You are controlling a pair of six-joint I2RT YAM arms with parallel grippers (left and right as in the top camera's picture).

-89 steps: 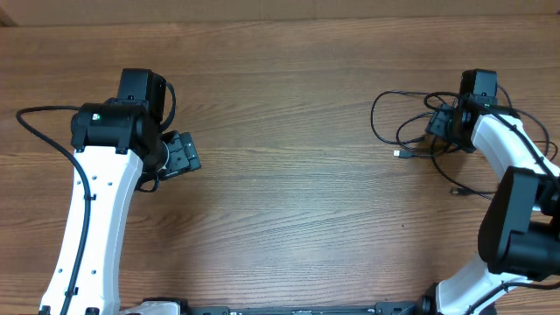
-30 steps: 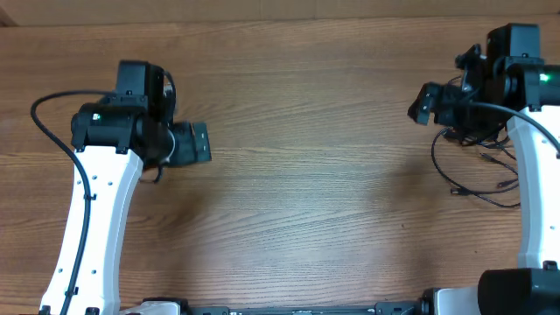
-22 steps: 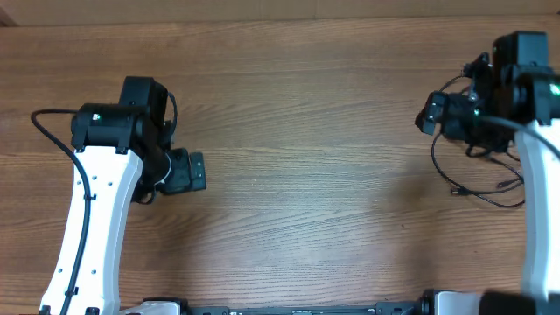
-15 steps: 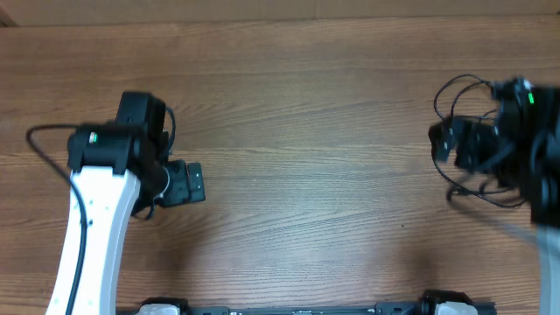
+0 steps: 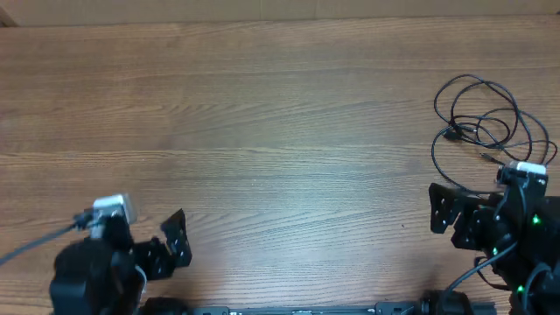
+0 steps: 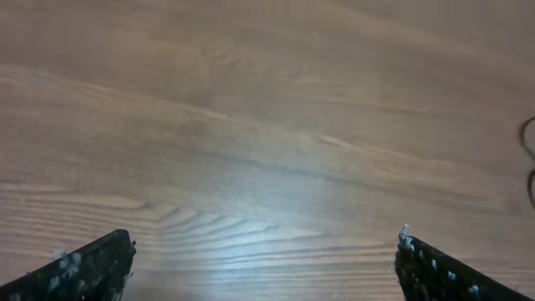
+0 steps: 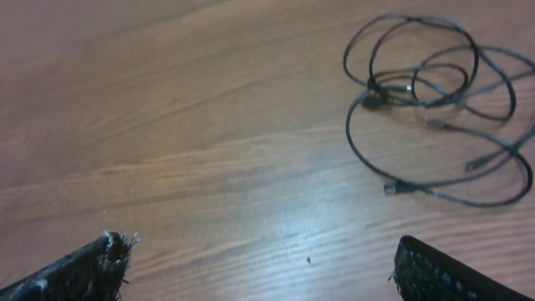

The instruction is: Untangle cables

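The cables point(image 5: 483, 122) lie in loose overlapping black loops on the wooden table at the far right, with small plugs at their ends. In the right wrist view the cables point(image 7: 435, 84) sit at the upper right, a plug end point(image 7: 393, 189) nearer the gripper. My right gripper point(image 5: 451, 219) is open and empty at the front right, apart from the cables. My left gripper point(image 5: 175, 245) is open and empty at the front left, far from them. A sliver of cable point(image 6: 530, 159) shows at the right edge of the left wrist view.
The wooden table point(image 5: 280, 131) spans the view, with its far edge along the top. Both arm bases sit low at the front edge.
Both arms have drawn back to the front edge of the table. The right gripper has left the cables, which now lie spread in loops at the far right.
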